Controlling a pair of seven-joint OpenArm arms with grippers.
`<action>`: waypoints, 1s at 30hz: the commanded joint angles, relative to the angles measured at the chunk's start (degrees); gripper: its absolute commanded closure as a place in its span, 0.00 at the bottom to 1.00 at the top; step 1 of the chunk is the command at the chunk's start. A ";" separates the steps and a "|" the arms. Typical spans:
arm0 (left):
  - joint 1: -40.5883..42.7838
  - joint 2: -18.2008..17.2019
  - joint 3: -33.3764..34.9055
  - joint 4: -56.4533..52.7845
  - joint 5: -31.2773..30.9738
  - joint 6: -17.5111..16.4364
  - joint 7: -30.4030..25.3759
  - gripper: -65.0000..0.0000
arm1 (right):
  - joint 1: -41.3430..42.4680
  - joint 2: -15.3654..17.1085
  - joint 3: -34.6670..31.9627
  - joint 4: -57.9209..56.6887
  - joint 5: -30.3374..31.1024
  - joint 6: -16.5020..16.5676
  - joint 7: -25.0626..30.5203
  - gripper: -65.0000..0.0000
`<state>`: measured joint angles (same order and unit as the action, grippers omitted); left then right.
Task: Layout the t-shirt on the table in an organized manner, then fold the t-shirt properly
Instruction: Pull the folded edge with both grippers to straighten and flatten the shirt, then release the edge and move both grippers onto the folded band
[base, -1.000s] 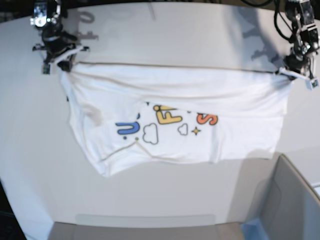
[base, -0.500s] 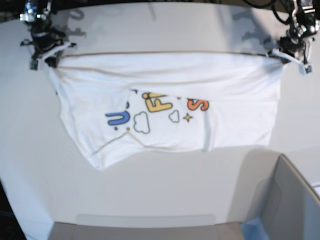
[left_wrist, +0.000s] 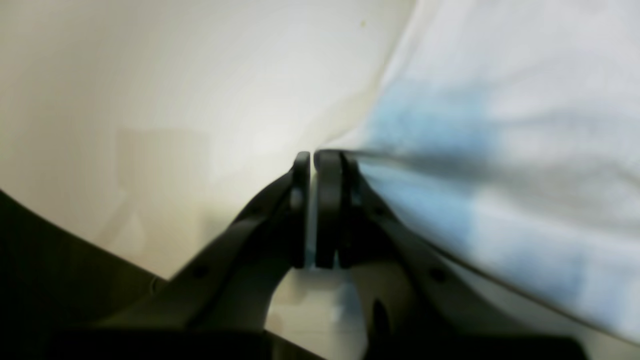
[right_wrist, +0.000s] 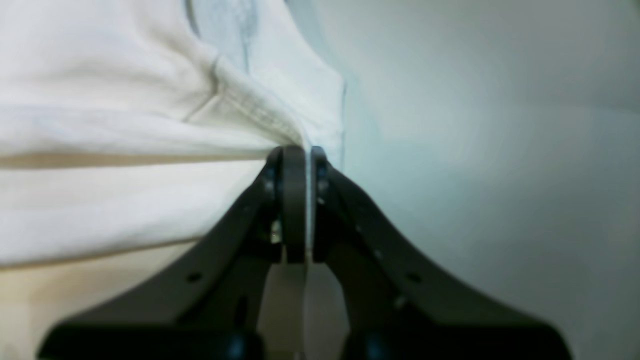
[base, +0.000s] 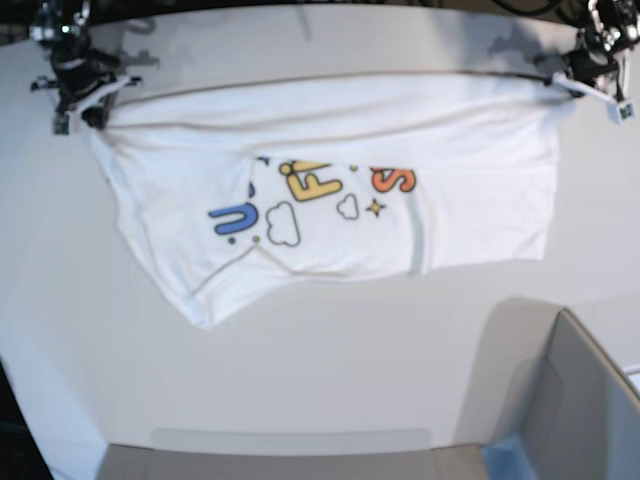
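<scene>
The white t-shirt (base: 320, 190) hangs stretched between my two grippers near the far side of the table (base: 330, 360). Its printed letters, clouds and star face up, and its lower part lies rumpled on the tabletop. My right gripper (base: 93, 102), at the base view's upper left, is shut on one top corner. My left gripper (base: 572, 84), at the upper right, is shut on the other. In the right wrist view the gripper (right_wrist: 299, 150) pinches a bunched seam of the t-shirt (right_wrist: 125, 150). In the left wrist view the gripper (left_wrist: 312, 155) nips the t-shirt (left_wrist: 500, 150) edge.
A grey box (base: 585, 400) with a blue corner stands at the near right of the table. A flat grey strip (base: 290, 445) runs along the near edge. The table's dark curved edge shows behind both arms.
Both grippers have moved toward the far edge of the table, pulling the t-shirt's taut top edge with them. The whole shirt has slid farther away over the tabletop.
</scene>
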<state>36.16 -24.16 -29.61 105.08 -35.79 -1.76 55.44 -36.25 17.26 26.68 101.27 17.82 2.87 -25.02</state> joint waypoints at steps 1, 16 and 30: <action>0.28 -0.94 -0.07 0.90 0.58 0.22 -0.28 0.94 | -0.37 0.72 0.36 0.84 -0.29 -0.37 2.03 1.00; -3.33 0.29 -7.27 7.23 0.67 0.66 5.35 0.65 | 2.18 -0.68 4.49 1.01 -0.29 -0.46 6.42 0.66; -8.25 1.70 -9.65 10.83 0.49 0.13 5.35 0.65 | 7.02 -1.48 7.13 3.91 -0.46 -0.63 7.48 0.66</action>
<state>27.81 -21.56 -39.07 115.15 -35.64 -1.69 61.69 -28.69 15.31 33.28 104.42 17.65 2.55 -18.13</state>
